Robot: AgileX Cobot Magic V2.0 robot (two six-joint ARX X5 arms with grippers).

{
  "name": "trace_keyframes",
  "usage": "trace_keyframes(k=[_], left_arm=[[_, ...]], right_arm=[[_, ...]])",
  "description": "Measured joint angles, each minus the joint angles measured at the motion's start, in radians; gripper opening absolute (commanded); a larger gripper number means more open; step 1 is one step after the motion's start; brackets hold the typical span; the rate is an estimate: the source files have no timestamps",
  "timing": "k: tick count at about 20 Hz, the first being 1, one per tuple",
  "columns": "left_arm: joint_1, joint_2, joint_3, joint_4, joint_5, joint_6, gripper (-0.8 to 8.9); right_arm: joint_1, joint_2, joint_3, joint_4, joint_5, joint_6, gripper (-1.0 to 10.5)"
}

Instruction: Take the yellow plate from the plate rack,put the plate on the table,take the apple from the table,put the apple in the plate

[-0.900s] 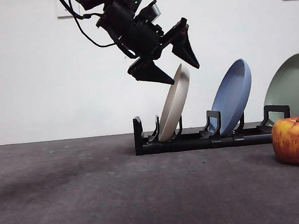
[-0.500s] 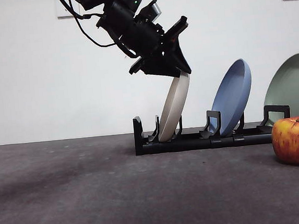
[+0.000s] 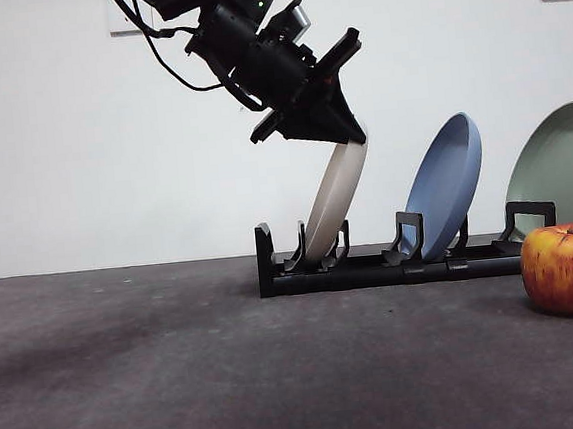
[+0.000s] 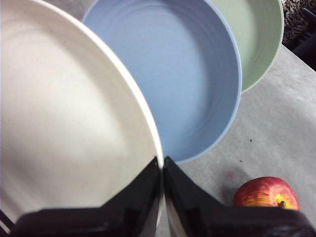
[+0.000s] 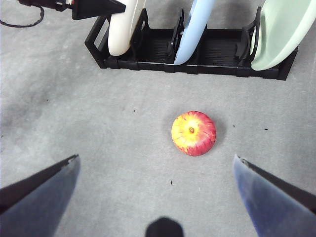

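L gripper (image 3: 345, 134), black two-jaw, is clamped narrow on the top rim of the cream matte round plate (image 3: 334, 202); plate leans tilted, lower edge in the end slot of the long black pronged plate rack (image 3: 391, 264). Blue plate (image 3: 448, 184) & pale green plate (image 3: 561, 165) sit in the next slots. Red-yellow streaked apple (image 3: 568, 268) rests on the dark grey rough table (image 3: 180, 374), in front of the rack. R gripper (image 5: 155, 170) hangs back from the apple, jaws spread wide.
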Motion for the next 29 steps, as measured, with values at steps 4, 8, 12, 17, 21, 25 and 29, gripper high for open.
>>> trace_keyframes(k=[4,8,12,17,21,25,29], left_arm=[[0.002,0.000,0.001,-0.001,0.033,-0.003,-0.08],[0.012,0.000,0.044,-0.006,0.084,-0.029,-0.08],[0.021,0.000,0.106,-0.025,0.133,-0.059,-0.08],[0.024,0.000,0.218,-0.157,0.151,-0.051,-0.08],[0.019,0.000,0.420,-0.435,0.097,0.082,-0.06],[-0.020,-0.010,0.641,-0.756,-0.102,0.253,-0.06],[-0.085,-0.116,0.652,-0.888,-0.302,0.345,-0.06]], right_arm=[[0.000,0.000,0.000,0.000,0.000,0.000,5.6],[0.000,0.000,0.000,0.000,0.000,0.000,5.6],[0.000,0.000,0.000,0.000,0.000,0.000,5.6],[0.000,0.000,0.000,0.000,0.000,0.000,5.6],[0.000,0.001,0.000,0.000,0.000,0.000,5.6],[0.000,0.011,0.000,0.002,0.000,0.000,5.6],[0.000,0.026,0.000,0.007,0.000,0.000,5.6]])
